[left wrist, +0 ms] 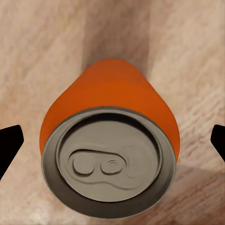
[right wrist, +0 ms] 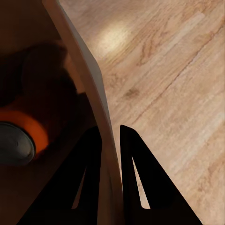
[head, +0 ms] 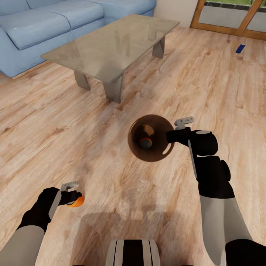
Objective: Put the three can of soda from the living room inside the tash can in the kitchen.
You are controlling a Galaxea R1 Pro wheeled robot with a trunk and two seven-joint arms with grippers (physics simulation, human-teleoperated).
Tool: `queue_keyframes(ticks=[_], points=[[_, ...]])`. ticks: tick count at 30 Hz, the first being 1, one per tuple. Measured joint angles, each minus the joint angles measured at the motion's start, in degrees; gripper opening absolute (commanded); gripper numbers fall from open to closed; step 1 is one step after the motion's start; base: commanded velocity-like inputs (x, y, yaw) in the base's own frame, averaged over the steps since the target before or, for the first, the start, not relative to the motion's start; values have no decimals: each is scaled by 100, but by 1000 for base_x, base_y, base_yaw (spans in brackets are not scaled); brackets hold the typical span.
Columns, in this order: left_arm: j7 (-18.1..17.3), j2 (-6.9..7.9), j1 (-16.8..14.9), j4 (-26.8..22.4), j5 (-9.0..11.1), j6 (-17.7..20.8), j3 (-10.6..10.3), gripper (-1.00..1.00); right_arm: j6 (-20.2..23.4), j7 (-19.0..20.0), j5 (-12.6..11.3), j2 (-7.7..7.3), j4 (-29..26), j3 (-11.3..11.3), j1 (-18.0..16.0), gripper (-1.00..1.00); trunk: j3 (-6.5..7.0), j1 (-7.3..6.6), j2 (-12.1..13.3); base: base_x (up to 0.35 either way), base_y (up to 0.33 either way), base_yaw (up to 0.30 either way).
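Left gripper [head: 74, 197] open round an orange can [head: 77, 201], low over the wood floor [head: 55, 122]; right gripper [head: 170, 136] pinching the bin's [head: 137, 151] rim, one can [head: 145, 142] already inside (a blue one [head: 240, 48] lying near the glass doors [head: 229, 16]). Best close on the can, swing left over the opening, centre, then release low

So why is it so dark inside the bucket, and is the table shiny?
Head view: the trash can has a brown, shaded inside, and the table top mirrors pale shapes. Right wrist view: the can's inside is murky and a bright glare patch lies on the floor. Left wrist view: the orange can looks sharp.
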Motion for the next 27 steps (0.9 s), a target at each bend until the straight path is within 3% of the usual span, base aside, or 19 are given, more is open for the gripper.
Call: queue_keyframes(ticks=[6,7,18,27], points=[[0,-1,0,0,0,0,0,100,-11,-7,74,-3,0,23,-2,-100,0,0,0,0,0,0],[0,-1,0,0,0,-1,0,-100,-9,-5,57,-3,0,25,0,-100,0,0,0,0,0,0],[6,0,7,-5,-12,-6,-69,-100,-5,-3,35,-9,1,30,6,-100,0,-1,0,0,0,0],[14,-1,9,0,3,-5,-217,-100,-7,-5,34,-8,0,31,6,-100,199,-24,12,0,0,0]])
